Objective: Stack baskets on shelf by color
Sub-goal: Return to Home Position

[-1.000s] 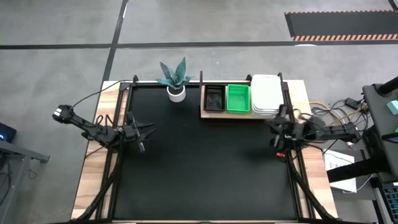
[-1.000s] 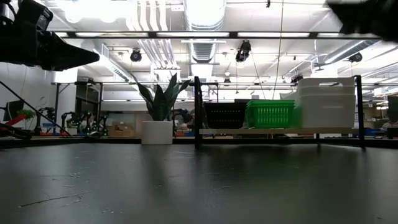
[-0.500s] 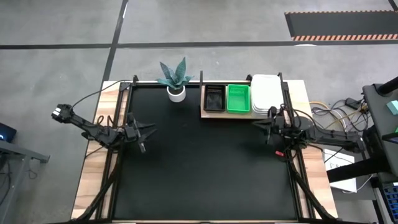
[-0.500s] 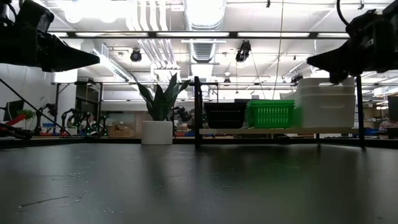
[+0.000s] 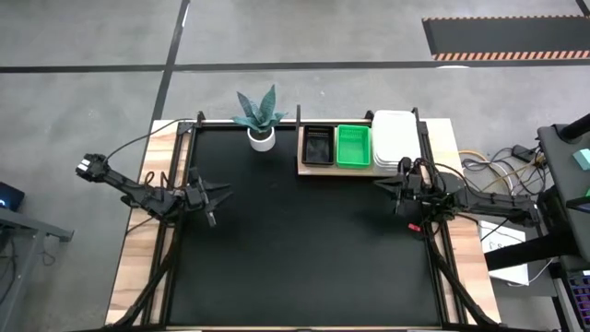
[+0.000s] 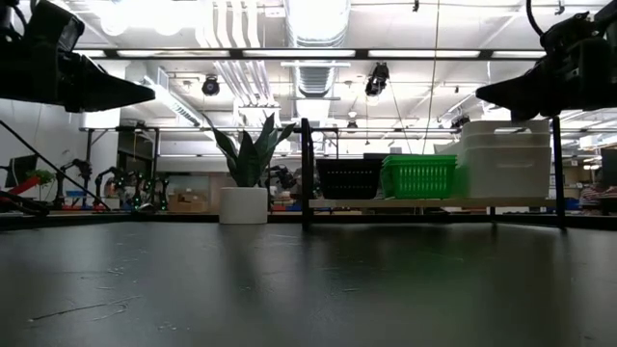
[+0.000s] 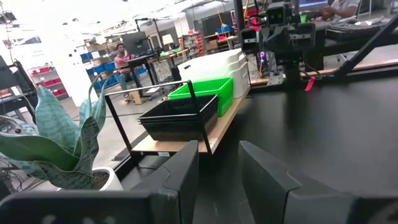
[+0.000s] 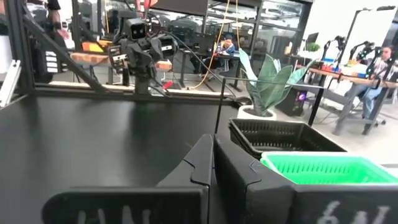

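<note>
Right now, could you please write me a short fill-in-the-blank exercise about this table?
On the shelf, the green baskets sit between the black baskets and the ____ ones. The pot stands beside the shelf end holding the ____ baskets. The left end effector has its fingers ____, while the right end effector is shut.
Missing words: white; black; open.

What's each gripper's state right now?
Left gripper: open, empty, above the table's left side.
Right gripper: shut, holding nothing, by the shelf's right end.
</note>
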